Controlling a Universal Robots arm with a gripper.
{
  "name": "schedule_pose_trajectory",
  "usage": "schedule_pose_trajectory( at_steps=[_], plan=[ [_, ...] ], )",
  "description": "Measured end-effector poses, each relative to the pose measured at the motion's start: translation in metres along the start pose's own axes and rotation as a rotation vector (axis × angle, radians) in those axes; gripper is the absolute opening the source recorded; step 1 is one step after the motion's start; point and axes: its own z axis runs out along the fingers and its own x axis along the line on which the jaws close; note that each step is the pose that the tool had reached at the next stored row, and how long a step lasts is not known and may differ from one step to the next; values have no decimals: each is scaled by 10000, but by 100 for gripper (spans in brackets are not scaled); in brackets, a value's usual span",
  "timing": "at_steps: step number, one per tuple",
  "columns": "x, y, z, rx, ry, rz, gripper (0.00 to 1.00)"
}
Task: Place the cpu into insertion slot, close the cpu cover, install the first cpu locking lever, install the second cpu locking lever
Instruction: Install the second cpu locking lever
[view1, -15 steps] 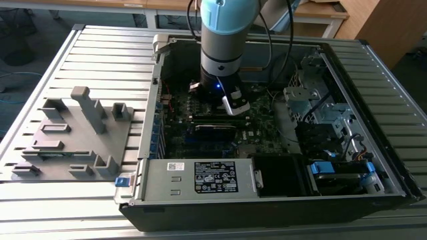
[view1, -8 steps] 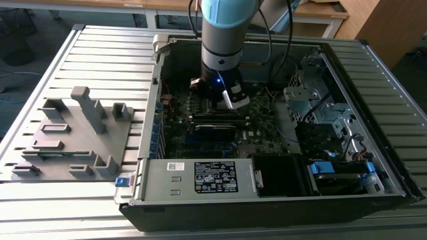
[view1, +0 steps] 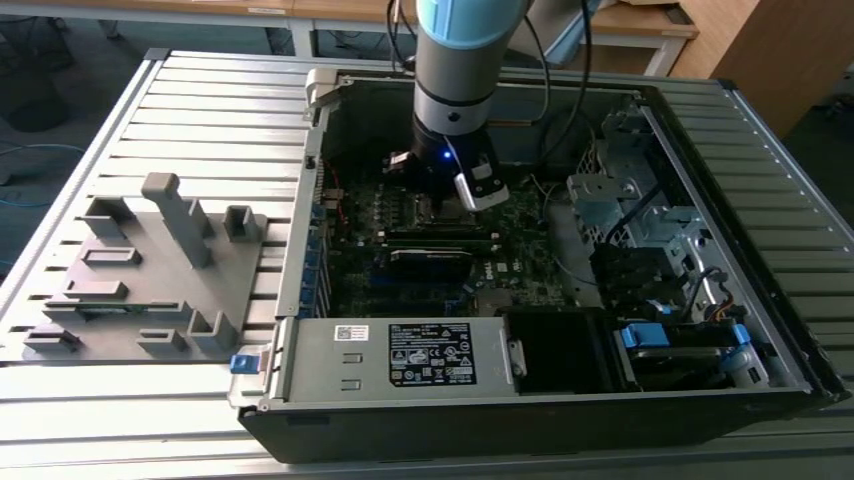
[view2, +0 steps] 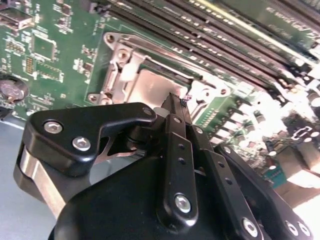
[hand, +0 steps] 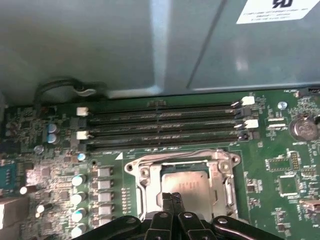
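The cpu (hand: 186, 182) lies flat in the insertion slot, its dull silver top showing through the cut-out of the cpu cover (hand: 141, 176). The cover lies down over it. In the second wrist view the cpu (view2: 146, 86) and the cpu cover (view2: 118, 66) appear just beyond my fingertips. A thin metal bar (view2: 165, 50) lies along the cover's side nearest the memory slots. My gripper (hand: 172, 198) is shut, its tips pressed together right at the cover's edge, with nothing visible between them. In the exterior view the gripper (view1: 435, 200) is low inside the computer case over the socket.
Long black memory slots (hand: 160, 125) run beside the socket, with capacitors (hand: 79, 197) on another side and a coin battery (hand: 304, 127) nearby. The case holds a power supply (view1: 400, 355) and drive bays (view1: 681, 345). A grey fixture tray (view1: 134, 275) sits at the exterior view's left.
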Motion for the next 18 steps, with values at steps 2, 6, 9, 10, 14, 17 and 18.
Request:
schedule_pose_trajectory(
  at_steps=[2, 6, 9, 10, 14, 17, 18],
  plan=[
    [-19, 27, 5, 21, -3, -1, 10],
    [-39, 75, 13, 66, -6, -2, 10],
    [-67, 79, 13, 82, 0, -1, 10],
    [-77, 80, 11, 90, 3, 0, 10],
    [-84, 87, -12, 148, 2, 0, 10],
    [-85, 91, -25, 170, -1, -1, 10],
    [-85, 91, -25, 171, -2, 0, 10]
  ],
)
